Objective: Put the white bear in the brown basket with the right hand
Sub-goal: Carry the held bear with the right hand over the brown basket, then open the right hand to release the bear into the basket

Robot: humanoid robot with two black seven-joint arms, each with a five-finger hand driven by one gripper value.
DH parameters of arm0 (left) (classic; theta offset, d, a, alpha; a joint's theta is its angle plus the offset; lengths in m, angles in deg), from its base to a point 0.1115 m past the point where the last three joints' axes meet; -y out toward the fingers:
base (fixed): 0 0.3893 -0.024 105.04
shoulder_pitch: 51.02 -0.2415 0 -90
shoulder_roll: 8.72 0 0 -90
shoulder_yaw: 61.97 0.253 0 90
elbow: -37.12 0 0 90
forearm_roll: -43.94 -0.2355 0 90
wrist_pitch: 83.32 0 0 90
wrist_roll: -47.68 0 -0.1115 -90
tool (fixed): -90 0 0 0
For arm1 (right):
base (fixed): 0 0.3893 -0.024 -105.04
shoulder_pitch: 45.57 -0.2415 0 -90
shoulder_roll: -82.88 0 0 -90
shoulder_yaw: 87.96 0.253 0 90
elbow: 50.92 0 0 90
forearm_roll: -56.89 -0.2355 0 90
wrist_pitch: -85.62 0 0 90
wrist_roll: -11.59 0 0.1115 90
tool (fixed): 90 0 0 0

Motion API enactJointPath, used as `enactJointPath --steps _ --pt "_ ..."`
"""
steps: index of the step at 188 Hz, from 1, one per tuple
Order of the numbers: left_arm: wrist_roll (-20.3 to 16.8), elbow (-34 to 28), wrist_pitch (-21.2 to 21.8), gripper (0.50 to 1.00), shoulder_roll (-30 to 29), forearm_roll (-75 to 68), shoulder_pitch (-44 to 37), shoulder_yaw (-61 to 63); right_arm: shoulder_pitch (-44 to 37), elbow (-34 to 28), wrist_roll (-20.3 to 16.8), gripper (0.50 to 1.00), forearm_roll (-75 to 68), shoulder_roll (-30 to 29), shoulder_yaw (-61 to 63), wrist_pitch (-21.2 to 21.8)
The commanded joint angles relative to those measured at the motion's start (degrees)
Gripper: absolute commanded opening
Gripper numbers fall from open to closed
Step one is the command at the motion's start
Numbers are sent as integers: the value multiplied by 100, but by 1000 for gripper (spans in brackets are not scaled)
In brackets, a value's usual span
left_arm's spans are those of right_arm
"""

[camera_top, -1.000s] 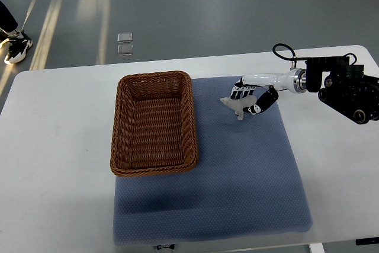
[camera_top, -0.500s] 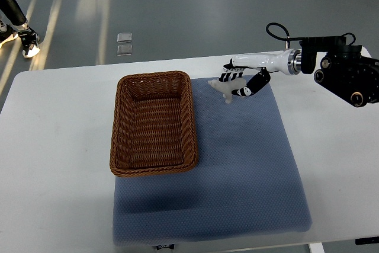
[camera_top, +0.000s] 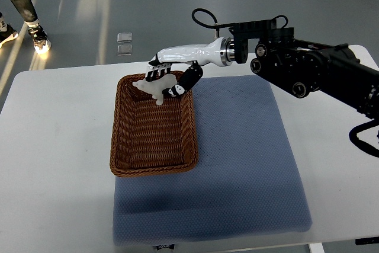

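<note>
— Where is the bear?
— The bear [camera_top: 153, 87] hangs over the far end of the basket [camera_top: 154, 124], long axis running left-right, one end pointing left.
— Who holds it?
— The right hand [camera_top: 170, 76], fingers curled around it, on the bear's right.

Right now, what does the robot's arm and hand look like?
The right arm is bulky matte black with round joint caps and looping black cables. A silver ring joins it to a glossy white forearm. The right hand has black fingers with white striped segments.

Woven wicker brown basket [camera_top: 153, 152], matt textured cloth mat [camera_top: 249, 164], glossy plastic right hand [camera_top: 172, 78].
</note>
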Motion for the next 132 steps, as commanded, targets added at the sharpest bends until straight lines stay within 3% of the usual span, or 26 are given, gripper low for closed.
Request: enactJointPath --steps 1,132 --pt "0 0 2 1000 0 0 0 0 13 1 -18 500 6 -258 -9 -23" --pt "0 0 2 1000 0 0 0 0 409 71 -89 500 15 -258 -79 -84"
